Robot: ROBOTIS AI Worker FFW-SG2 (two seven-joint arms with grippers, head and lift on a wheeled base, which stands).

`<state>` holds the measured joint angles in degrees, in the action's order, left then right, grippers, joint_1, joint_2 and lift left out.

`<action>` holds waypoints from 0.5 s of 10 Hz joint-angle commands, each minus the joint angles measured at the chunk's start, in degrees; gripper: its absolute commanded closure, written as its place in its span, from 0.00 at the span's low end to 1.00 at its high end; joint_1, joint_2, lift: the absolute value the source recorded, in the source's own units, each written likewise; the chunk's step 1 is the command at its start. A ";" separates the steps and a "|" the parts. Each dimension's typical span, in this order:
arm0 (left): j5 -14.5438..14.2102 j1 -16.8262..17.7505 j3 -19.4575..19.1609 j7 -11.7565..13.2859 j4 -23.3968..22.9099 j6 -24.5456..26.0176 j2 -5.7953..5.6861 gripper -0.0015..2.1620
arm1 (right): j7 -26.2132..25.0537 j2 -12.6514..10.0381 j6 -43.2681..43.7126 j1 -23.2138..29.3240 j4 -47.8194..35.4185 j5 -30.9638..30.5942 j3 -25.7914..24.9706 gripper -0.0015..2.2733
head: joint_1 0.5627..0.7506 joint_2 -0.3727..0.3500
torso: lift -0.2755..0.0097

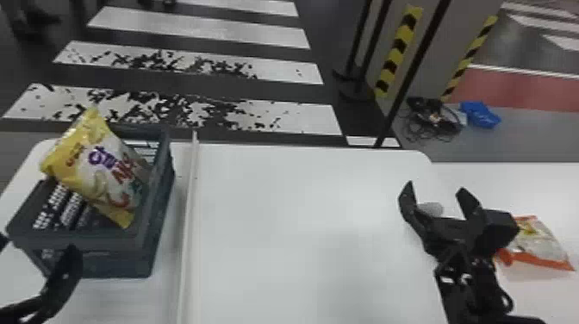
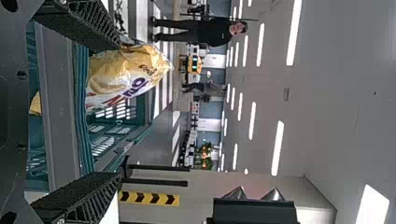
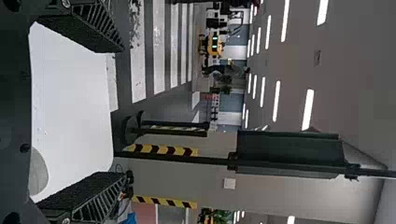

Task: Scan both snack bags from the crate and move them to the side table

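1 yellow bag (image 1: 105, 172) leans in the crate (image 1: 120, 260); 1 orange-edged bag (image 1: 536, 241) lies on the side table (image 1: 499, 183).
Left gripper (image 1: 38, 244), near the crate, and right gripper (image 1: 435, 189) both stand wide.

The left claw (image 1: 36, 247) has its two black fingers (image 2: 79, 23) spread wide, facing each other. The right claw (image 1: 436, 187) is well apart, to the left claw's right, its fingers (image 3: 88, 30) also parted and pointing forward. Behind the right claw, the black right arm (image 1: 467, 297) runs back.
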<state>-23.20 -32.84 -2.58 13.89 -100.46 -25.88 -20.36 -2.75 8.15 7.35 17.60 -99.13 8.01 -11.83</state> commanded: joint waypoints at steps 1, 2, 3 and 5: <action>0.00 0.14 0.12 -0.09 0.09 0.17 0.05 0.01 | -1.47 -0.50 2.89 3.23 -1.94 -1.50 3.83 0.02 | 0.70 0.33 | 0.62; 0.00 0.14 0.12 -0.18 0.09 0.17 0.14 0.01 | -2.00 -1.74 5.35 4.20 -1.94 -3.17 5.94 0.02 | 0.70 0.35 | 0.62; 0.00 0.14 0.21 -0.18 0.09 0.17 0.32 0.01 | -3.67 -2.79 7.98 5.43 -1.94 -4.84 8.31 0.02 | 0.70 0.40 | 0.62; 0.00 0.23 0.56 -0.44 0.00 0.17 0.49 0.01 | -5.69 -3.76 10.97 7.72 -1.94 -6.69 12.26 0.02 | 0.70 0.50 | 0.62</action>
<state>-23.20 -32.61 -2.13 13.49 -100.45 -25.70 -19.88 -8.39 4.82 17.62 24.71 -101.08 1.62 -0.48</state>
